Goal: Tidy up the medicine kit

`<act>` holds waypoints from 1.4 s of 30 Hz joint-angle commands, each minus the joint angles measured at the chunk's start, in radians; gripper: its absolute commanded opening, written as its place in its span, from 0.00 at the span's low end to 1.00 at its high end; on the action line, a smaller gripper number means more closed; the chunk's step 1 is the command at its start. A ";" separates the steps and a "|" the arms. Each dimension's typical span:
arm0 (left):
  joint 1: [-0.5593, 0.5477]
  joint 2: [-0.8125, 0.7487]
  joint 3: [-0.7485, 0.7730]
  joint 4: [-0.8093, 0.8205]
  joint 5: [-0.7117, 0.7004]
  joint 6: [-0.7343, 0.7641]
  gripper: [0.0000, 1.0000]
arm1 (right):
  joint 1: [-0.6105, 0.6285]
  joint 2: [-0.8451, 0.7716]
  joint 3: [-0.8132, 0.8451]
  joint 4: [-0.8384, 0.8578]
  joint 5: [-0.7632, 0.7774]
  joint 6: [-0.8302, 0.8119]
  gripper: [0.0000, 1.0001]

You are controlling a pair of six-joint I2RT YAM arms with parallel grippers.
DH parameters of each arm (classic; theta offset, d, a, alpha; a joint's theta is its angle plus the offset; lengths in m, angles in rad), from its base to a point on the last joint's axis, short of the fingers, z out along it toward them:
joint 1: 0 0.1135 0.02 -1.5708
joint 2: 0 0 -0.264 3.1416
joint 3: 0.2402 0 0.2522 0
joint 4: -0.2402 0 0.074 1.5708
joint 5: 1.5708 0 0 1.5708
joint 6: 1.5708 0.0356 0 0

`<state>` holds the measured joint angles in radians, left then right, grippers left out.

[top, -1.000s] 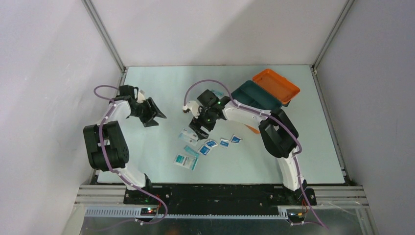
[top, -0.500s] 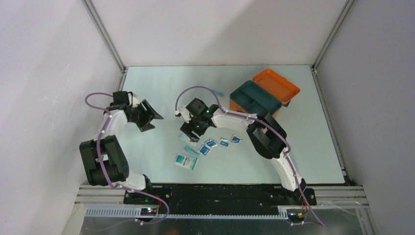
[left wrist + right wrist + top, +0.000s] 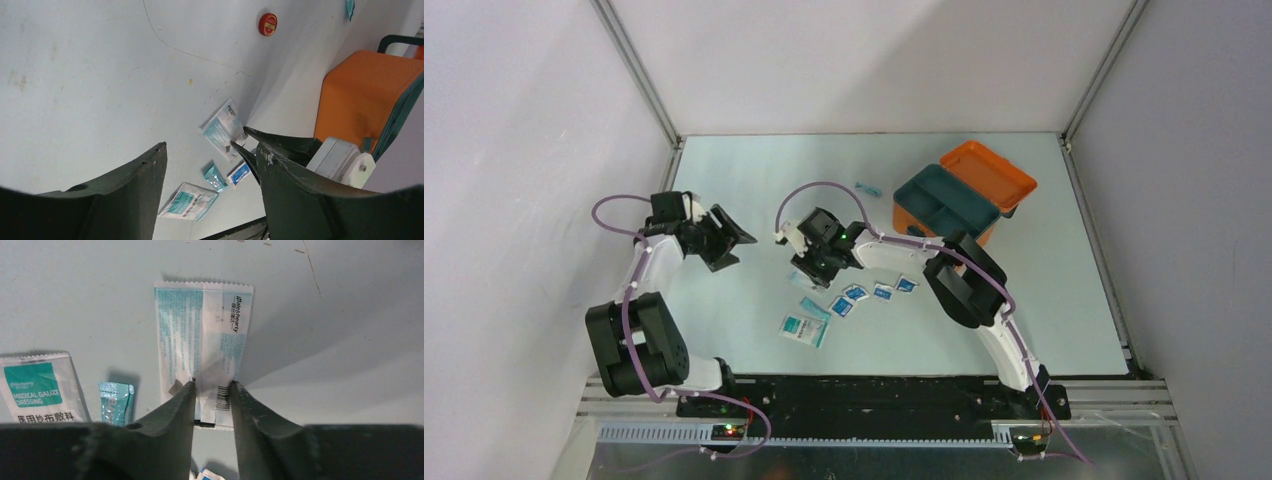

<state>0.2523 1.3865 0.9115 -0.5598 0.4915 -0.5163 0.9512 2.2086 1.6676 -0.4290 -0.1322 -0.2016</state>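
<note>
The medicine kit [image 3: 921, 221] is an orange case at the back right, lid [image 3: 989, 172] swung open and its dark teal tray [image 3: 944, 195] showing; the left wrist view catches its orange side [image 3: 360, 95]. My right gripper [image 3: 810, 271] is down on the table, left of the kit. Its jaws [image 3: 212, 385] are pinched on the near end of a long white-and-teal packet [image 3: 200, 335], which buckles between the fingers. My left gripper [image 3: 736, 243] hangs open over bare table to the left with nothing between its fingers [image 3: 212, 147].
A gauze dressing packet [image 3: 804, 329] and a small teal sachet [image 3: 116, 402] lie near the held packet. A row of blue-white sachets [image 3: 882, 291] lies to its right. A small teal item [image 3: 868, 188] sits near the kit, and a red disc [image 3: 268, 24] lies further left.
My right gripper moved left and down onto the long packet and its jaws narrowed around it. My left gripper drifted slightly left and opened a little wider.
</note>
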 commanded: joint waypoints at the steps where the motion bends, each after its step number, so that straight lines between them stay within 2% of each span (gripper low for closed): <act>1: 0.011 -0.017 -0.002 0.033 0.005 -0.009 0.70 | 0.012 0.032 -0.073 -0.055 0.021 0.003 0.29; 2: 0.011 -0.013 -0.002 0.033 0.005 -0.010 0.70 | 0.011 0.030 -0.071 -0.053 0.034 -0.005 0.25; 5: 0.011 0.004 0.005 0.034 0.008 -0.008 0.70 | -0.003 0.014 -0.051 -0.052 0.053 -0.022 0.01; 6: 0.011 0.017 0.008 0.035 0.008 -0.008 0.70 | -0.009 0.005 -0.046 -0.051 0.051 -0.040 0.00; 11: 0.012 0.064 0.047 0.033 0.009 0.018 0.70 | -0.070 -0.068 0.002 -0.061 0.020 -0.142 0.00; 15: 0.012 0.084 0.045 0.021 0.012 0.068 0.70 | -0.142 -0.183 0.038 -0.111 -0.087 -0.193 0.00; 25: 0.007 0.035 0.002 -0.007 -0.063 0.181 0.70 | -0.374 -0.494 0.010 -0.202 -0.190 -0.169 0.00; 30: -0.015 0.021 0.034 -0.045 0.108 0.212 0.70 | -0.505 -0.621 -0.074 -0.236 -0.209 -0.220 0.00; 35: -0.088 0.039 0.092 -0.084 0.114 0.277 0.70 | -0.628 -0.667 -0.159 -0.247 -0.282 -0.291 0.00; 37: -0.109 0.069 0.131 -0.097 0.104 0.289 0.69 | -0.651 -0.652 -0.164 -0.265 -0.334 -0.342 0.00; 42: -0.175 0.095 0.195 -0.099 0.057 0.322 0.70 | -0.675 -0.600 -0.154 -0.228 -0.335 -0.399 0.00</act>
<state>0.1234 1.4742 1.0504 -0.6521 0.5610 -0.2600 0.2840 1.5799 1.4971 -0.6815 -0.4210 -0.5209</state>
